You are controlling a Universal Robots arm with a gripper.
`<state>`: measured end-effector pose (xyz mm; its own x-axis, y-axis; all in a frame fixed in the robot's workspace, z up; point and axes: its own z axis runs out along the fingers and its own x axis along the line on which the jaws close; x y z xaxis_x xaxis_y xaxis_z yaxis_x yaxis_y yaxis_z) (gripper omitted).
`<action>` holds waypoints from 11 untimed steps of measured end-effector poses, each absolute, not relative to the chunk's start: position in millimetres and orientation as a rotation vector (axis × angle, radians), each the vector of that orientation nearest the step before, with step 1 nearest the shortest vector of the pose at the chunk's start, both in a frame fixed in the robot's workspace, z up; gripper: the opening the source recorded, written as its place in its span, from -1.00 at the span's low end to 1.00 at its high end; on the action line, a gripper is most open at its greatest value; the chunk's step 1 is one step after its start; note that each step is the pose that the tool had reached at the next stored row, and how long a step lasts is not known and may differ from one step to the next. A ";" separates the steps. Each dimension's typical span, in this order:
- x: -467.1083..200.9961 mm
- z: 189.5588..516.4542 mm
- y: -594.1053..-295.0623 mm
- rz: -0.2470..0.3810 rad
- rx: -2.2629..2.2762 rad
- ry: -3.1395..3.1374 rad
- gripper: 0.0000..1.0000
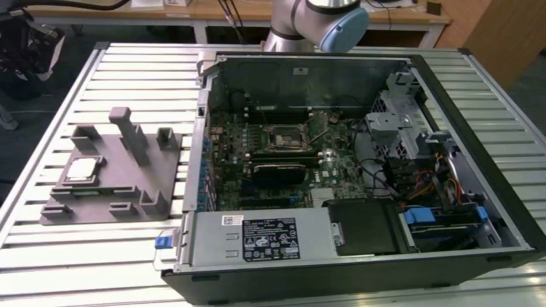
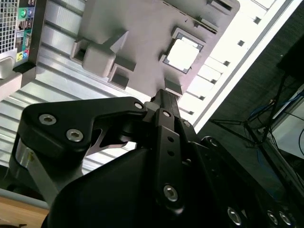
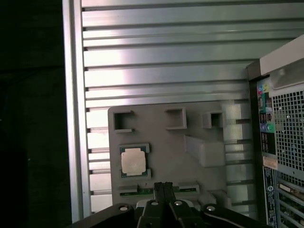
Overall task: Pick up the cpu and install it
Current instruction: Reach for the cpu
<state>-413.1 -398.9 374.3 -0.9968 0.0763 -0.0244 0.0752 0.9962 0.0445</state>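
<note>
While gripper [image 3: 164, 186] hovers nearby, cpu [image 3: 133, 160] seems untouched.

Even room light — glare on the slatted table [image 2: 237, 52] (whitest in the second wrist view), case [image 1: 324, 80] interior dim

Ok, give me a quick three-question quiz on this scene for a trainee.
1. Where does the cpu lie? A) on the floor B) in a recess of the grey fixture block C) in a person's hand
2. True or false: the end effector is holding the cpu.
3. In the exterior view, on which side of the open computer case does the fixture block stand?
Key: 1 B. 2 False; it is shut on nothing, apart from the cpu. 3 The exterior view's left.
</note>
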 end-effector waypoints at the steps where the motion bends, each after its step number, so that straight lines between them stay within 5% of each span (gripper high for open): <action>1: -414.8 374.0 -398.9 0.068 0.118 3.113 -0.79; 11: -429.8 371.1 -398.9 0.068 0.118 3.113 -0.79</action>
<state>-429.8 -398.9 371.1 -0.9968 0.0763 -0.0244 0.0751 0.9962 0.0445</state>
